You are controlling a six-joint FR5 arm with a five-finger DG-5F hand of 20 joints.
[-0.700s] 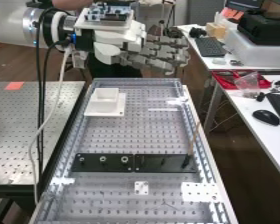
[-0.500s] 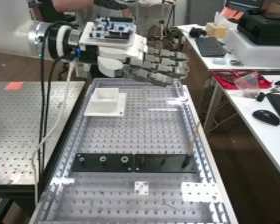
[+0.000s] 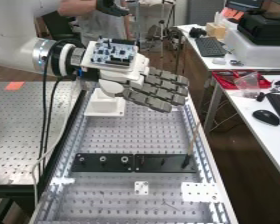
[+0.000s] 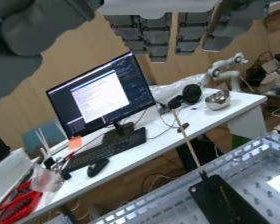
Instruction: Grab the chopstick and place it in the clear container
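So the hand [image 3: 154, 90] is hanging open, fingers pretty much straight, over the worktop [image 3: 111, 192], and the chopstick [image 3: 193, 140] stands slightly tilted at the black plate [image 3: 165, 165].

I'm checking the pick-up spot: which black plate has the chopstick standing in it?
In the high view, the right plate: the chopstick stands at its right end; the left plate bears three metal rings.

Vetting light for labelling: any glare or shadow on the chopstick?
High view: chopstick free of glare; bright patches, likely glare, on the tray. Wrist view: chopstick evenly lit, monitor glowing, highlights on the shiny bowl, hand darker.
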